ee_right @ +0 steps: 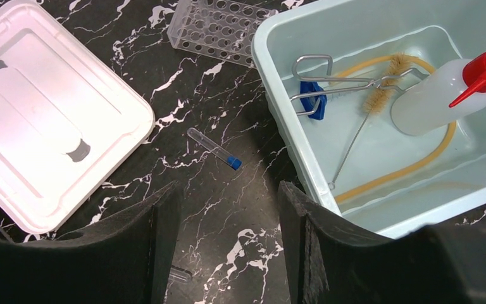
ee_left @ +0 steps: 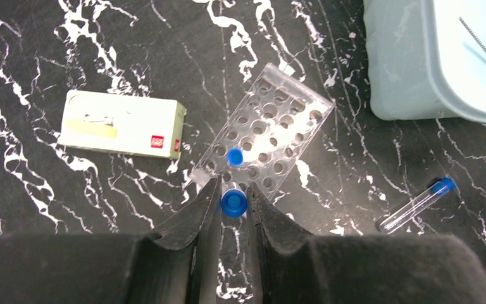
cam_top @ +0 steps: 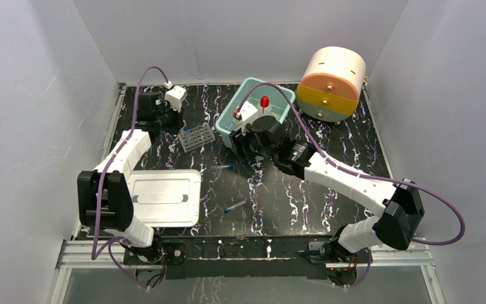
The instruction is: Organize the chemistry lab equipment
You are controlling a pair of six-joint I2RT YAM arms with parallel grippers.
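Note:
My left gripper [ee_left: 233, 185] is shut on a thin blue-capped tube [ee_left: 233, 202], held upright at the near edge of the clear tube rack [ee_left: 272, 133]. One more blue-capped tube [ee_left: 235, 157] stands in the rack. In the top view the left gripper [cam_top: 176, 125] is beside the rack [cam_top: 196, 137]. My right gripper [ee_right: 228, 190] is open and empty over the table, just in front of the teal bin [ee_right: 272, 76]. The bin holds the red-nozzled wash bottle [ee_right: 433, 98], metal tongs [ee_right: 335, 85], tan tubing [ee_right: 405, 168], a brush and a small blue plastic piece [ee_right: 313, 106]. Two loose tubes [cam_top: 223, 167] [cam_top: 235, 206] lie on the table.
A white lidded tray [cam_top: 163, 197] lies at the front left. A tan and yellow drum [cam_top: 331, 82] stands at the back right. A small white box [ee_left: 123, 123] lies left of the rack. Grey walls close in both sides.

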